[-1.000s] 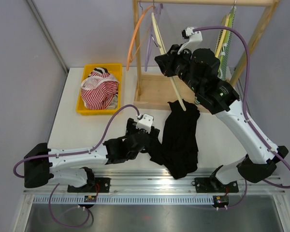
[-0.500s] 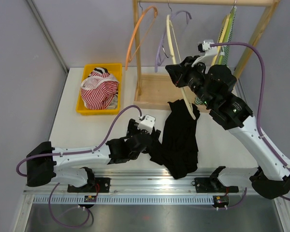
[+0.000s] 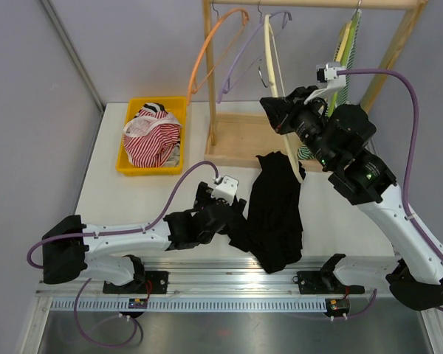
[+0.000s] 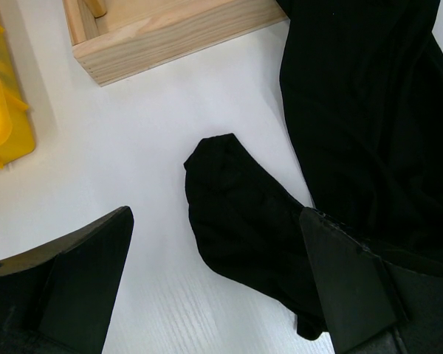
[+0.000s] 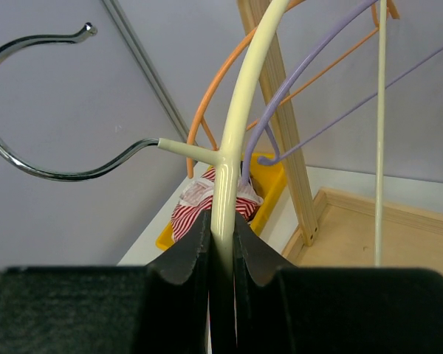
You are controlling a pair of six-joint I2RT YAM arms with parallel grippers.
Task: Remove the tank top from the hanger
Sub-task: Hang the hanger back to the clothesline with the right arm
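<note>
- The right gripper's (image 5: 221,243) fingers (image 5: 183,259) are pressed close on the cream hanger (image 5: 232,125), pinching its thin bar between the two pads.
- The left gripper's (image 4: 218,273) fingers (image 4: 88,273) are spread wide and grip nothing; a bunched fold of the black tank top (image 4: 369,110) lies on the table between them.
- In the overhead view the tank top (image 3: 277,214) is on the white table (image 3: 133,199), crumpled lengthwise near the middle of the front edge. Its far end reaches the wooden base (image 3: 240,140) of the clothes rack.
- The tank top is off the hanger (image 3: 272,59), which is held up on edge in front of the rack, well above the table.
- The hanger's lower tip crosses the far end of the tank top in the overhead view; I cannot tell whether they touch.
- The hanger's chrome hook (image 5: 59,177) sticks out sideways, below the rack's top rail (image 3: 317,4).
- An orange hanger (image 3: 207,46) and a purple hanger (image 3: 247,59) hang from that rail, just left of the cream one.
- A yellow bin (image 3: 156,99) sits at the table's far left corner with red-and-white striped clothes (image 3: 151,140) in it.
- The left gripper (image 3: 232,214) hangs low at the left edge of the tank top.
</note>
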